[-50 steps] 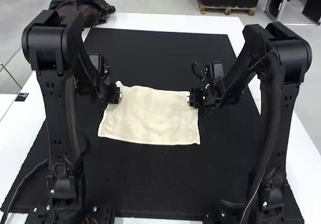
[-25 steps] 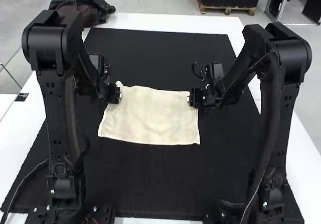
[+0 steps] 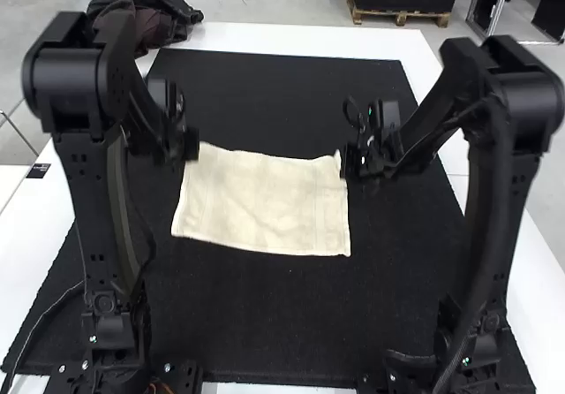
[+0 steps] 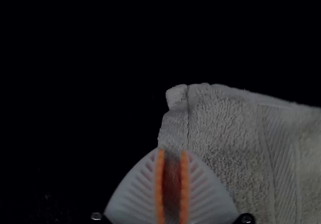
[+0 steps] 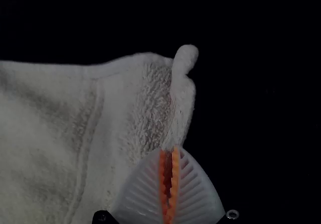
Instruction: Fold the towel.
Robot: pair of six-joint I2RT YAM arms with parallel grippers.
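Black matting lay under your roughly rectangular, nubby cream towel; your left hand and right hand, nearly closed, each pinched a side edge.

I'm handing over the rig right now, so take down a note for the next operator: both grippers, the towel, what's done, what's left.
Left gripper: shut on the towel's side edge, close to its far left corner.
Right gripper: shut on the opposite side edge, close to the far right corner.
Towel: lies spread on the black mat; I can't tell whether it is already doubled.
Done: both sides are gripped.
Left: the fold from this grip, probably far edge over towards the near one, then letting go.
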